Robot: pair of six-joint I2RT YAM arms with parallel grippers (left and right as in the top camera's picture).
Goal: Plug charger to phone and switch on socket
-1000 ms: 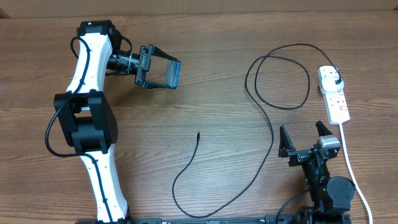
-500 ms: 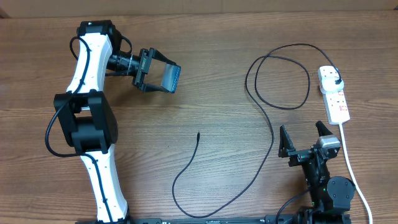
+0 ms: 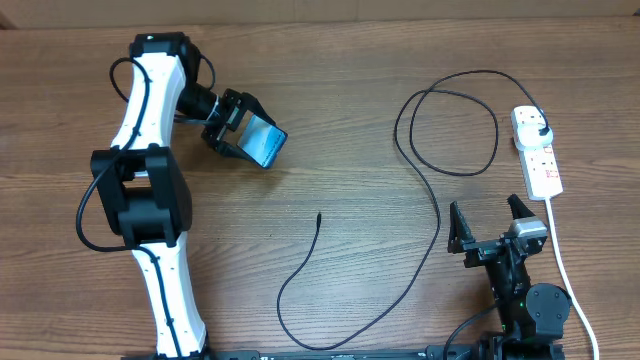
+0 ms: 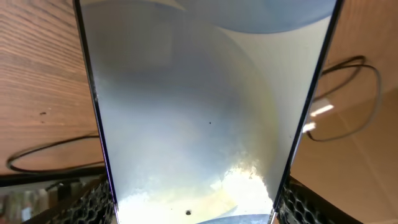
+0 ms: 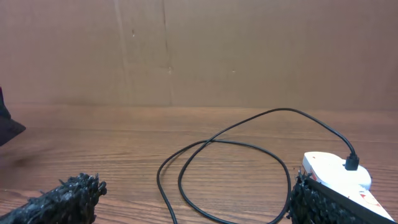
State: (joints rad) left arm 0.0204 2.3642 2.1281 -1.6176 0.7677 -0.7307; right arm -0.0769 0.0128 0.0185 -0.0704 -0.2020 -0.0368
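The phone (image 3: 264, 144) sits at the upper left of the table (image 3: 340, 80), held at a tilt by the left gripper (image 3: 250, 138), whose fingers are clamped on its sides. In the overhead view its long axis runs roughly from 10 o'clock to 4 o'clock, free end toward 4 o'clock, teal screen facing up. The gripped end shows between the fingers, and contact with the table cannot be determined. In the left wrist view the screen fills the frame, cut off at top and bottom, with the mesh-textured finger pads (image 4: 87, 200) at the lower corners. The charger (image 3: 438, 215) lies on the table. Its connector tip (image 3: 318, 215), seen only from overhead, points toward 12 o'clock near the centre, well apart from the phone. The cable sweeps toward 6 o'clock, climbs, loops at the upper right and ends at the plug (image 3: 541, 130), seated in the 12 o'clock end of the socket (image 3: 538, 152). The socket's long axis runs 12 to 6 o'clock, and a white cord (image 3: 570, 280) leaves its 6 o'clock end. The right gripper (image 3: 487, 212) stands at the lower right, fingers spread and empty, near the cable and socket but touching neither. The right wrist view shows only its fingertips, the cable loop and the plug end of the socket, partly covered by one finger. The switch position is unreadable in every view.
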